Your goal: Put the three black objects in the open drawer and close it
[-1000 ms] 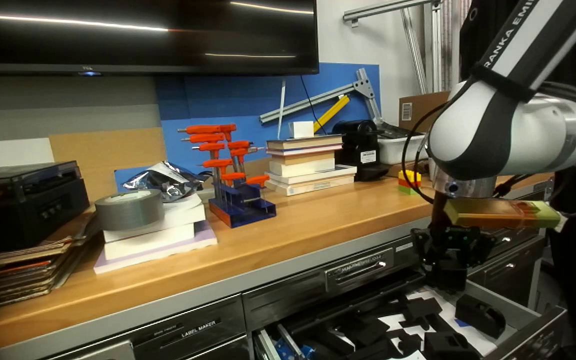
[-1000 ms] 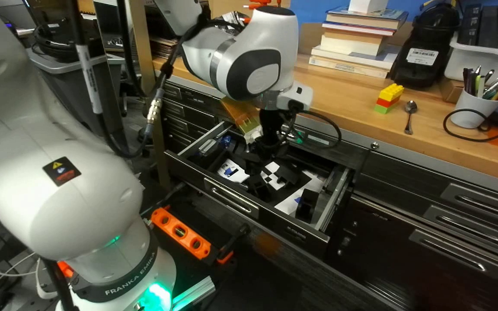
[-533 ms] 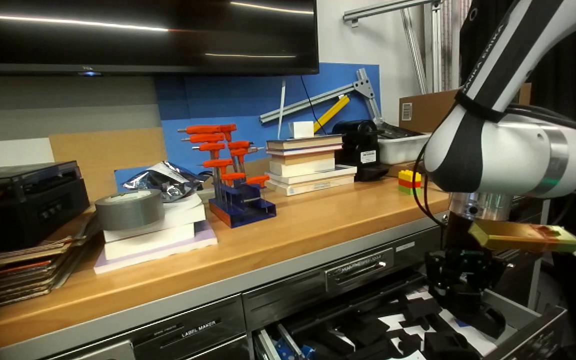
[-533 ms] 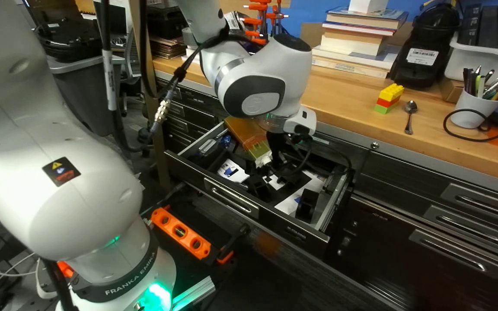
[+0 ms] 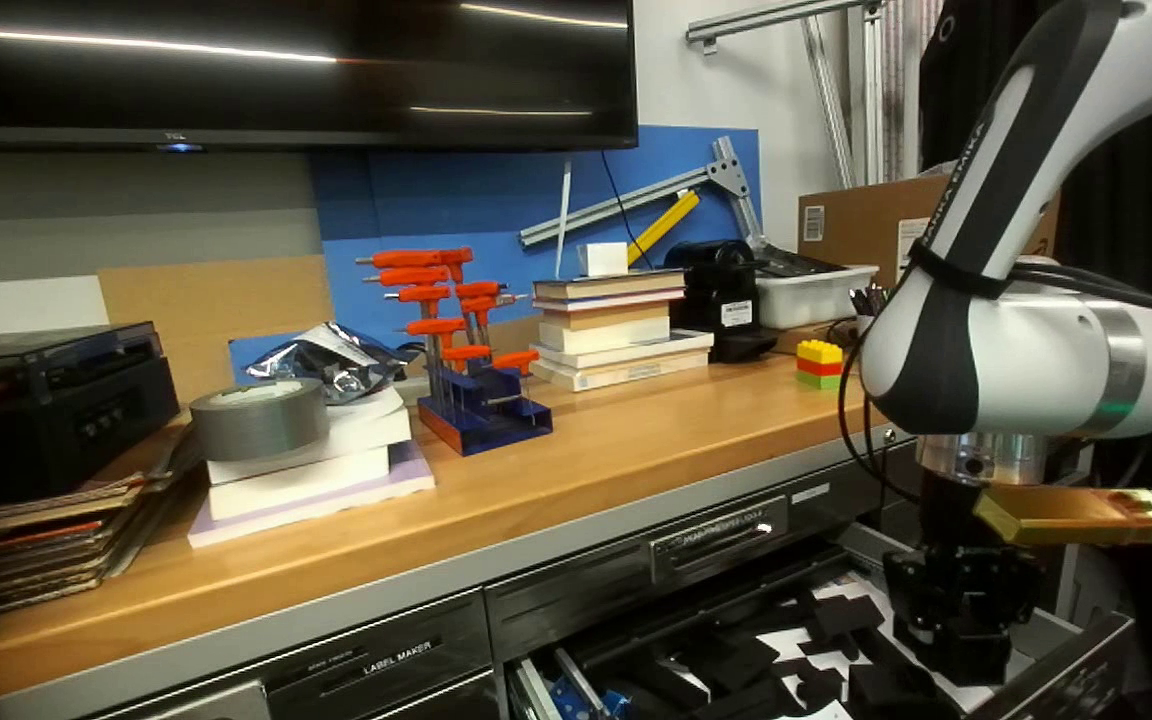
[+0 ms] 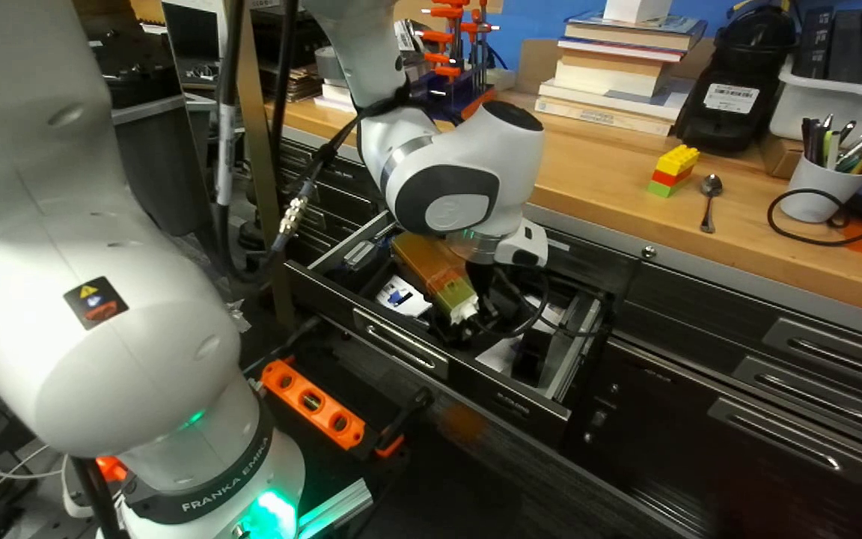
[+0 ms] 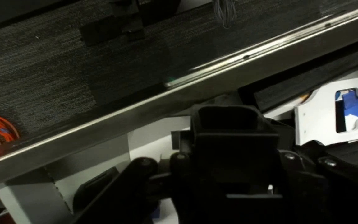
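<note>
Lower right in an exterior view, your hand [image 5: 964, 634] grips a black block [image 5: 976, 656]; the drawer [image 5: 1081, 672] there stands open.

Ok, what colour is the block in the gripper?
Black on every face that shows; the block is clearest in the wrist view.
</note>
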Controlling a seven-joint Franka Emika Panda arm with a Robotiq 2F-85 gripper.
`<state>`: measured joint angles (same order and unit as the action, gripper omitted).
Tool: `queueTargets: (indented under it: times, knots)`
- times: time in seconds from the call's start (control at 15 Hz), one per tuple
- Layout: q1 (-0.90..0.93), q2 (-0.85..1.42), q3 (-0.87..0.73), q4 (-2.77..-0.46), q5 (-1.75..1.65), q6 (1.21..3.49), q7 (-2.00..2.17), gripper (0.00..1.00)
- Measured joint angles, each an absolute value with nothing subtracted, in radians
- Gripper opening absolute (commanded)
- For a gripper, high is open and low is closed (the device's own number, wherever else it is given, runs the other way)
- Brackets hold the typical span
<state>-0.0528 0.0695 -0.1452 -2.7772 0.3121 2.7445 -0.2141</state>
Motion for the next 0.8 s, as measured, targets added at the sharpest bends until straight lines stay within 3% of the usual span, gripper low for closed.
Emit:
queueTargets:
  times: [0.8]
  knots:
    - [-0.159,0.167,-0.139,-2.769,0.397,2.865,-0.356,0.27]
